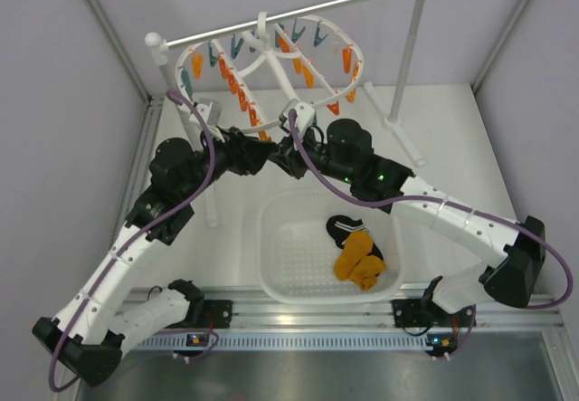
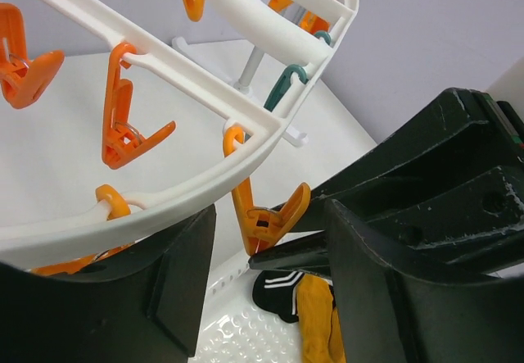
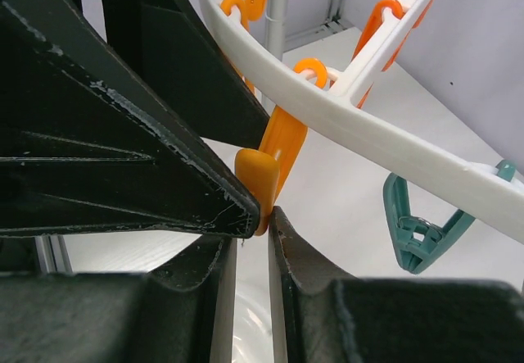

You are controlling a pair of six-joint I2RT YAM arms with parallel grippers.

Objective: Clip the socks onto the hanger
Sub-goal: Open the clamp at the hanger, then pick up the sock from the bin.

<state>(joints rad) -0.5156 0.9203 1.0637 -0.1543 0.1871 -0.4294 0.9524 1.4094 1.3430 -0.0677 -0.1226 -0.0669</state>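
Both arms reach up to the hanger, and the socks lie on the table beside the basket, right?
No, the socks lie inside the basket, as the top view shows. Both arms do reach up to the hanger.

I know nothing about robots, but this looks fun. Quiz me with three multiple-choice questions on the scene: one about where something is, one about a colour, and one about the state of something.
1. Where do the socks lie?
A) in the white perforated basket
B) pegged up overhead
C) on the floor

2. What colour is the clothespin that the right gripper pinches?
A) teal
B) orange
C) white

3. How does the left gripper stand?
A) shut on a sock
B) folded away out of view
C) open

Answers:
1 A: the top view shows the mustard and black striped socks piled inside the basket.
2 B: the right wrist view shows an orange clothespin at the closed fingertips.
3 C: its fingers stand wide apart in its own wrist view.
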